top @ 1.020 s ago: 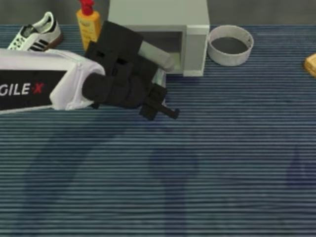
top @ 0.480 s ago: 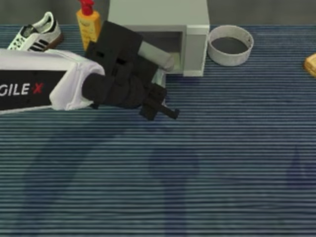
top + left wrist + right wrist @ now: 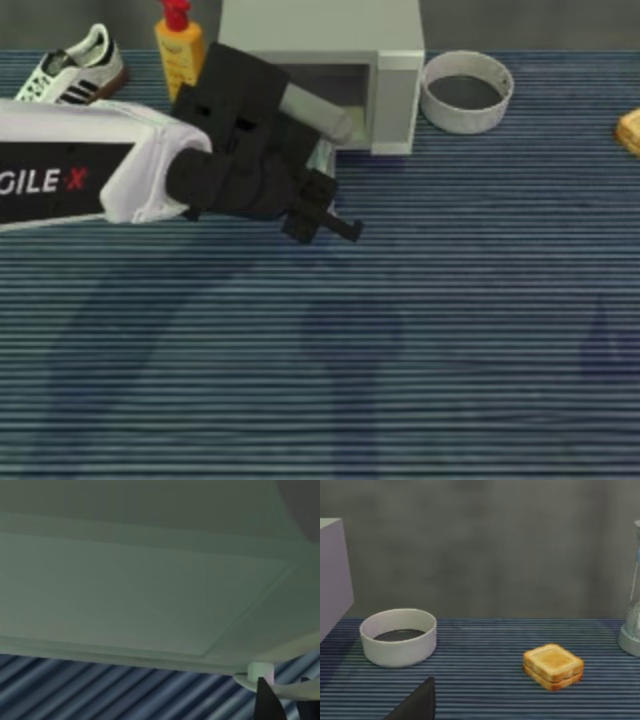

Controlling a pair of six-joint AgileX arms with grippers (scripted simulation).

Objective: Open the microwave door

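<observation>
One arm works: the left gripper (image 3: 325, 212), its finger state unreadable, sits beside the swung-out microwave door (image 3: 130, 600), cavity exposed.

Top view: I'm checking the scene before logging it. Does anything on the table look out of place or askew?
Nothing is spilled or toppled. Oddest is a white trainer with dark stripes among kitchen things at the far left, beside an upright yellow bottle with a red cap. The boxy grey microwave's cavity shows open, the left claw before it.

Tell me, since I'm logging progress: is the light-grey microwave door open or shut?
Open: the boxy grey microwave shows its cavity, and the light-grey microwave door is swung out by the left gripper.
</observation>
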